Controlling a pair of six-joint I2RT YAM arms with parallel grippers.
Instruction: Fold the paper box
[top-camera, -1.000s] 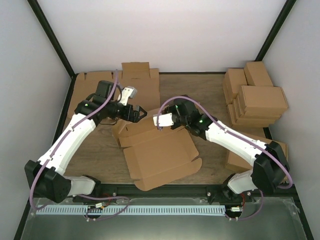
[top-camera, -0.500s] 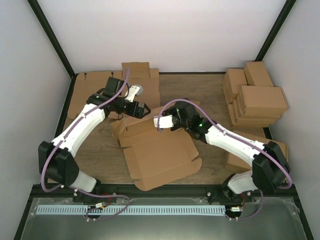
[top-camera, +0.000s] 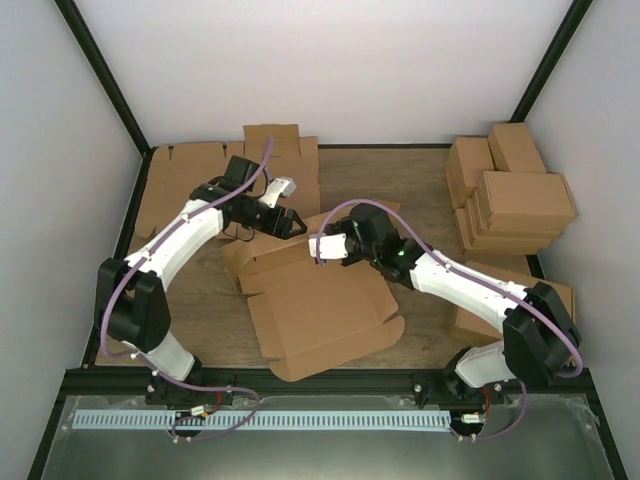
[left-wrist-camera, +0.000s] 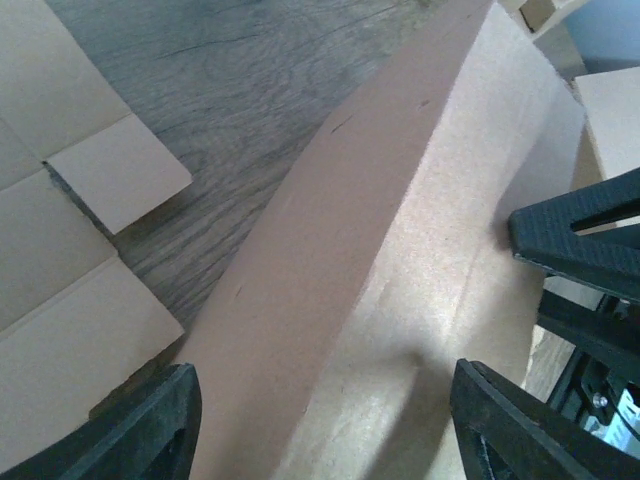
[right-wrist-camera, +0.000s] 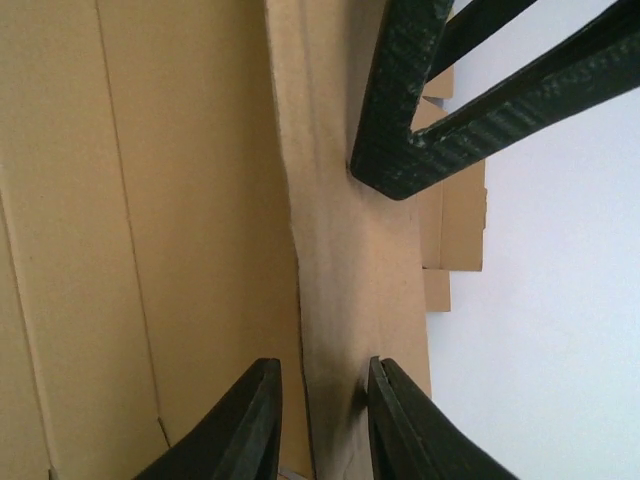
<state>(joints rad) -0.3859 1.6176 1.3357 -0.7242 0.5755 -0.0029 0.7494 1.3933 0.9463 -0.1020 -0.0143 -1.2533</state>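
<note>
In the top view, the far edge of the paper box (top-camera: 320, 310) is hidden under the left hand (top-camera: 291, 224) and the right hand (top-camera: 320, 247). The right arm (top-camera: 470, 285) covers most of one carton (top-camera: 472, 325). The right wrist view cuts its fingers (right-wrist-camera: 250, 425) at the bottom edge, and whether they pinch the raised flap (right-wrist-camera: 340, 300) cannot be told.

The left arm (top-camera: 168, 246) and right arm (top-camera: 460, 281) are both wearing smooth white shells, with black housings bulging at the joints. A purple cable (top-camera: 352, 205) is looping back from each gripper along the links. A small green light (top-camera: 400, 252) is glowing just behind the right gripper (right-wrist-camera: 322, 405). A white block (top-camera: 282, 186) is sitting just behind the left gripper (left-wrist-camera: 325, 400). The fingers (right-wrist-camera: 255, 425) are showing black, tapered, with a woven carbon sheen.
</note>
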